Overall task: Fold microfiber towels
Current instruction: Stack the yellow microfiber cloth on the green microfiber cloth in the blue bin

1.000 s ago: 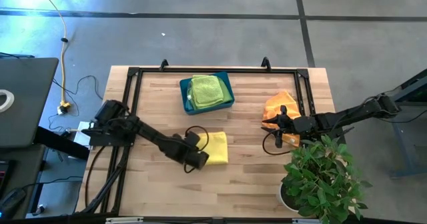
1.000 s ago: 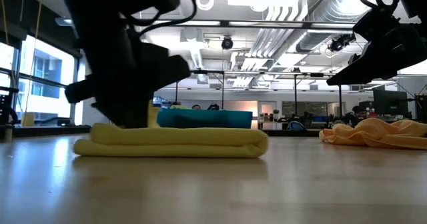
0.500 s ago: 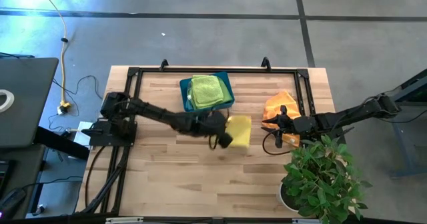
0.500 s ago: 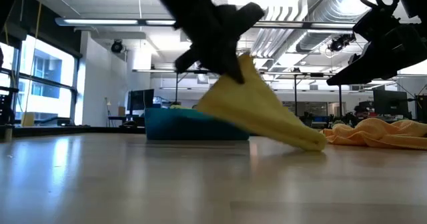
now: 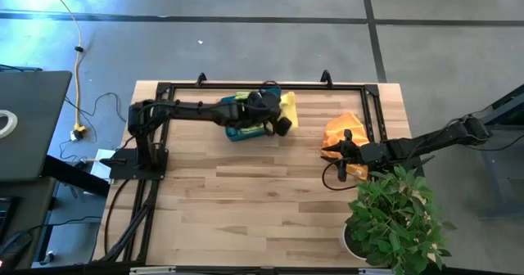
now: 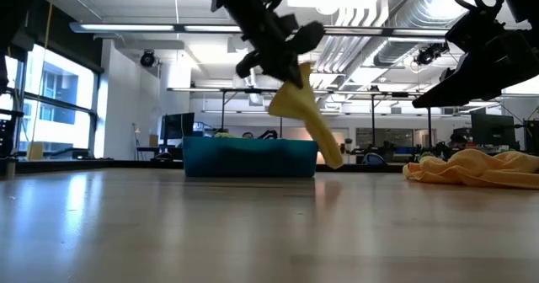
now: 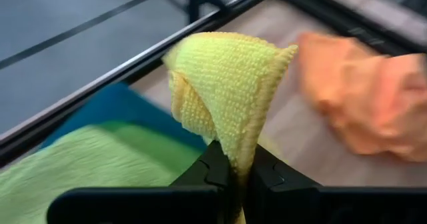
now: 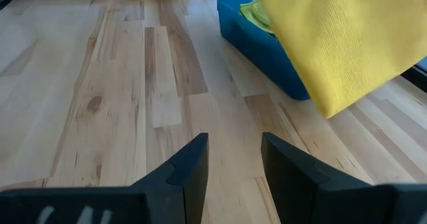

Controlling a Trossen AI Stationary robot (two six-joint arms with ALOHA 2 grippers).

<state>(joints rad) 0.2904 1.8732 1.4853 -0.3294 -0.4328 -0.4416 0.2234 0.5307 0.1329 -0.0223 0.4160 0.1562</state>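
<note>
High view: the left end effector (image 5: 278, 121) is extended over the far middle of the table (image 5: 246, 201), at the right edge of the teal bin (image 5: 246, 132). It is closed on the yellow towel (image 5: 288, 110), which shows just beyond the bin's right side. A green towel (image 5: 243, 100) lies in the bin, mostly covered by the arm. The right end effector (image 5: 329, 153) waits at the right side of the table, beside the orange towel (image 5: 340, 129) and near the potted plant (image 5: 397, 218).

Low view: the yellow towel (image 6: 305, 123) hangs clear of the table, pinched at its upper end and trailing down to the right in front of the bin (image 6: 248, 158). The high view does not show this height. The orange towel (image 6: 472, 167) lies crumpled on the table at right.

Left wrist view: the fingers (image 7: 213, 174) are pressed together on a folded edge of the yellow towel (image 7: 227, 84), with the green towel (image 7: 100, 167) and bin below and the orange towel (image 7: 360, 94) beyond.

Right wrist view: the right end effector (image 8: 235, 159) stands open and empty above bare table, with the yellow towel (image 8: 340, 44) hanging in front of the bin (image 8: 267, 51).
</note>
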